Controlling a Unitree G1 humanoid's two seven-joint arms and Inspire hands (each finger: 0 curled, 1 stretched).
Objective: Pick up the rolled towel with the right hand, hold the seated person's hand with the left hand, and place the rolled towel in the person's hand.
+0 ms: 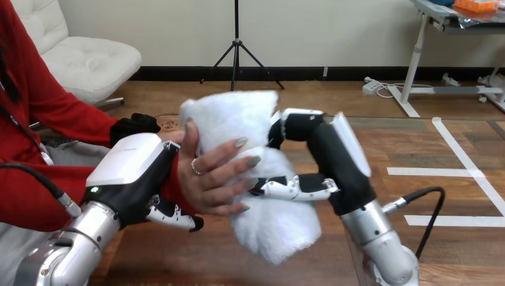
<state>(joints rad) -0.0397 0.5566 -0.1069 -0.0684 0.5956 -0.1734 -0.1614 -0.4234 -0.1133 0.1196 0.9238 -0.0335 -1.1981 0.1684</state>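
The rolled towel [271,229] is white and fluffy and stands nearly upright above the middle of the table. The person's hand [211,179] comes in from the left, its fingers wrapped round the towel's middle. My right hand [333,161] is at the towel's right side, fingers curled over its upper part and thumb [289,189] pressed into its front. My left hand [134,176] sits at the person's wrist, and its thumb [178,217] curls under the red sleeve there. The towel's far side is hidden.
The wooden table [452,256] lies below the hands. A black cable [430,205] loops beside my right forearm. White tape lines [470,173] mark the surface at the right. The person's arm in the red sleeve [53,113] fills the left side.
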